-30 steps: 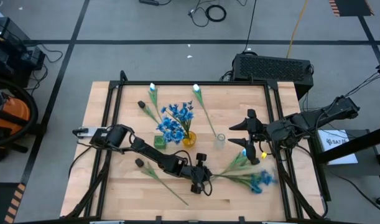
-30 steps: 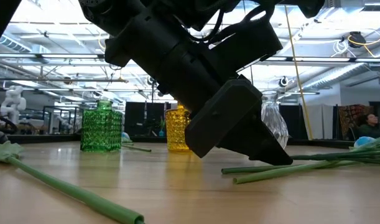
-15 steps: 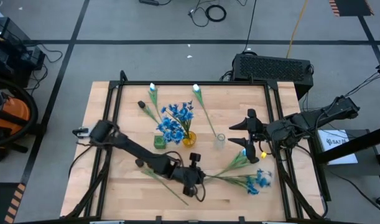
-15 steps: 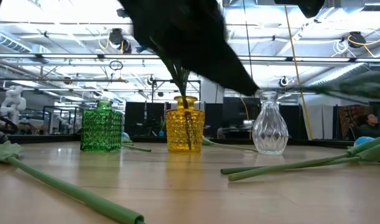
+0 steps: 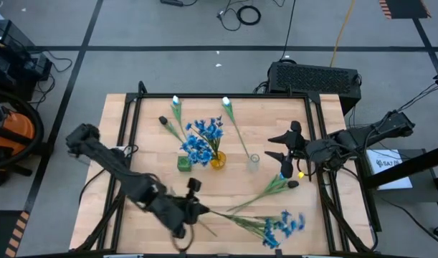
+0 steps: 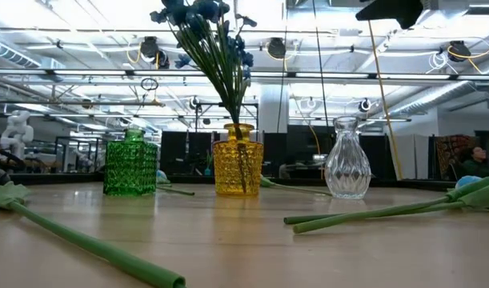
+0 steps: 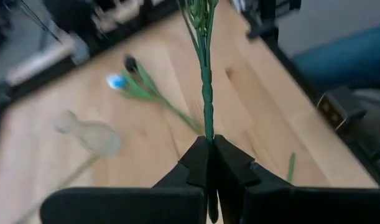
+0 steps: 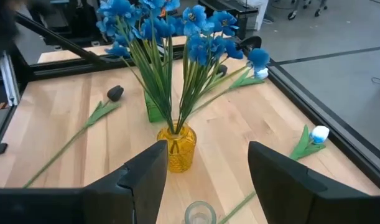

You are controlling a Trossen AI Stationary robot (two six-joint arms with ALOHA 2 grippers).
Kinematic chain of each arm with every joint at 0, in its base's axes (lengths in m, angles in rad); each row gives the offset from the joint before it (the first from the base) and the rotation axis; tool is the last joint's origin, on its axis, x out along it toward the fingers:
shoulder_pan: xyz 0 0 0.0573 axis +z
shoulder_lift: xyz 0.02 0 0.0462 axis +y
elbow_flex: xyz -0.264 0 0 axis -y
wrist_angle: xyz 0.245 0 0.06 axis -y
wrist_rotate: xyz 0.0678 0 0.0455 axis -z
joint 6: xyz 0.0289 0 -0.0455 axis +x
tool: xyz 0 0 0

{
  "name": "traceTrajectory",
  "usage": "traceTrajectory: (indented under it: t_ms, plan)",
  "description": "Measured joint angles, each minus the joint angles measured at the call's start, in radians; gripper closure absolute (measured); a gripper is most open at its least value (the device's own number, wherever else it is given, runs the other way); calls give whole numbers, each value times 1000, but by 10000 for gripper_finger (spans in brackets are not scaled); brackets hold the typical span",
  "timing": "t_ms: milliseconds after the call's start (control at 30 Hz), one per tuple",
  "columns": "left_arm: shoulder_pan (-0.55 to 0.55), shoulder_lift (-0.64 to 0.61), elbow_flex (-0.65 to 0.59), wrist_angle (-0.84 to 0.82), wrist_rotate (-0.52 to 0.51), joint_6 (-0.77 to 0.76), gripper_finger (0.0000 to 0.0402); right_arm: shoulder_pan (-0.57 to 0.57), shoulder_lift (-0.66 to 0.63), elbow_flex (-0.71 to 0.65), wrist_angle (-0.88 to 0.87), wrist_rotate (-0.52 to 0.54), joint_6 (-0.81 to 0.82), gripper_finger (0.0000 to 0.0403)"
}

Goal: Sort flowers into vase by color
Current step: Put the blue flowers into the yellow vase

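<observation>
I am holding the left gripper near the table's front edge, its fingers pinching the bare end of a blue flower stem; in the high view the stem is trailing off toward the right, with its blue cluster held high over the front right of the table. The yellow vase, already holding a bunch of blue flowers, is standing mid-table between the green vase and the clear glass vase. The right gripper is waiting with its fingers spread just beyond the clear vase, looking toward the yellow one. To do this step well, I am judging that I should keep the bloom clear of the black-budded stem lying below it, swing it upright, and bring the cut end down into the yellow vase's mouth from directly above, slowly, since the bouquet there is crowding the opening. A white tulip bud and another are lying near the far edge.
</observation>
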Motion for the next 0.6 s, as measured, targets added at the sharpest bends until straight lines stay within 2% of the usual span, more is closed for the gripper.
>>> traceTrajectory:
  t_ms: [100, 233, 367, 500, 600]
  plan:
    - [-39, -79, 0, 6, -65, 36, 384, 0, 10, 0, 0, 29, 21, 188]
    - [-77, -176, 0, 39, -201, 86, 384, -1, 49, 0, 30, 57, 31, 188]
    - [-109, -256, 0, 80, -296, 142, 384, 0, 100, 0, 135, 56, -20, 188]
    - [-116, -305, 0, 184, -408, 156, 384, -2, 151, 0, 342, 41, -139, 188]
    - [-91, -299, -12, 253, -431, 223, 384, -2, 188, 0, 564, -26, -240, 188]
